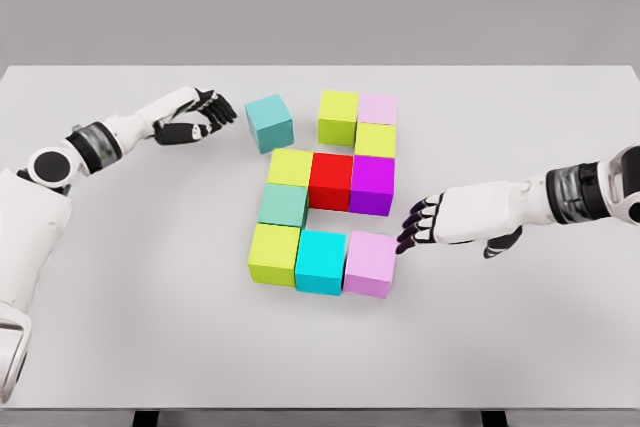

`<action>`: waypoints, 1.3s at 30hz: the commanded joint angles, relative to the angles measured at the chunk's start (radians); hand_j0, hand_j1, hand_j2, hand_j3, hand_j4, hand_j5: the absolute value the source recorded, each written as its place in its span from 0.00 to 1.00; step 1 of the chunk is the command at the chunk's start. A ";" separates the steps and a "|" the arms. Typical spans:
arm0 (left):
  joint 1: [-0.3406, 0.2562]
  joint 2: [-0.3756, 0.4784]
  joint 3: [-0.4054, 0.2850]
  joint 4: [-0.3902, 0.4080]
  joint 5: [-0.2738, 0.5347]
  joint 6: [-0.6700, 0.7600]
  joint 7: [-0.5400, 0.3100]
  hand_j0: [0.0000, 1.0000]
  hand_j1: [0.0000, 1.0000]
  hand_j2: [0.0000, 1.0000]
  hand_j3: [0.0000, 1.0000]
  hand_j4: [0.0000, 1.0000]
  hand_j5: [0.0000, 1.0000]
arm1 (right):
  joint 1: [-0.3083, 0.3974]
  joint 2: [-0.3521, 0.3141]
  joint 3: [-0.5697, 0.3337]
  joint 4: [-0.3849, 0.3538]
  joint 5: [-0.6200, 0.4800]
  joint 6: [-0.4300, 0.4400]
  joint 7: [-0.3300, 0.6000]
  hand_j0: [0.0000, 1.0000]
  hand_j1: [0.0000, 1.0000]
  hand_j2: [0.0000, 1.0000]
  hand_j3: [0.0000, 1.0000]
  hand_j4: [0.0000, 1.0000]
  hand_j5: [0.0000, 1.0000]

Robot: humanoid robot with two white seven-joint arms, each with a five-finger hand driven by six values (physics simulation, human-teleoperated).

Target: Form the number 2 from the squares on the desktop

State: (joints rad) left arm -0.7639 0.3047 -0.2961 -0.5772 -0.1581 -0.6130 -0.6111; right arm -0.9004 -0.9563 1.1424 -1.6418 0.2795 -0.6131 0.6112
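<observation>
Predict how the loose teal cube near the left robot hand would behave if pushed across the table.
The teal cube would probably slide, not roll: its faces are flat. It looks rigid and unlikely to tip, being as wide as tall. Standing apart, it should move alone.

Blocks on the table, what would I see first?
The colorful blocks, with a bright red block in their middle, almost make a 2 on the white table. One teal block sits apart by the left robot hand, and the right robot hand reaches toward the pink block.
</observation>
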 commanded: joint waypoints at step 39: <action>0.021 -0.007 -0.008 -0.158 -0.264 0.024 0.000 0.50 0.50 0.50 0.50 0.50 0.50 | -0.055 -0.035 -0.032 0.137 -0.123 0.002 0.000 1.00 1.00 1.00 1.00 1.00 1.00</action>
State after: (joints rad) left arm -0.7424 0.3069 -0.3055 -0.7418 -0.4290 -0.5912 -0.6112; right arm -0.9557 -0.9905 1.1164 -1.5255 0.1894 -0.6131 0.6112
